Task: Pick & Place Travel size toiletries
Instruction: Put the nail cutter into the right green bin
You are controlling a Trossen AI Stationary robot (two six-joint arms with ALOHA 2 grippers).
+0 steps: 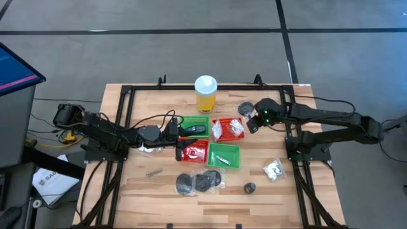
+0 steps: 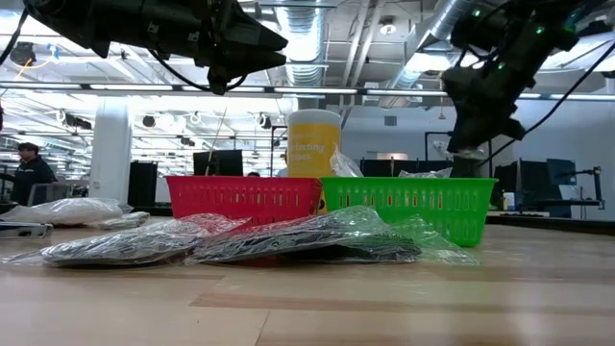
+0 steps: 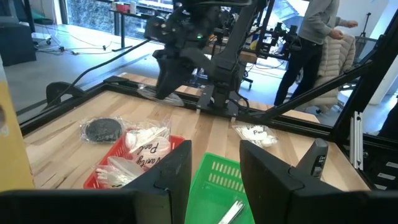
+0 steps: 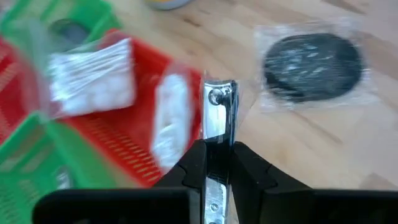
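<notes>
My right gripper hangs above the table beside the far red basket and is shut on a slim silvery nail clipper. That basket holds white packets. A black disc in a clear packet lies flat on the wood beyond it. My left gripper stands open and level over the baskets with nothing between its fingers. More bagged discs and a white packet lie on the near table. A silvery piece lies in the near green basket. My right gripper pinches the nail clipper's rear part between its two fingers. The fingers lie along the clipper, slanting down from above. Its riveted end sticks out past the fingertips. The clipper is lifted clear of the table.
A tall yellow bottle with a white cap stands at the far middle. Four mesh baskets sit in a square, with a far green one and a near red one. A small dark object lies near the front. A person stands beyond the table.
</notes>
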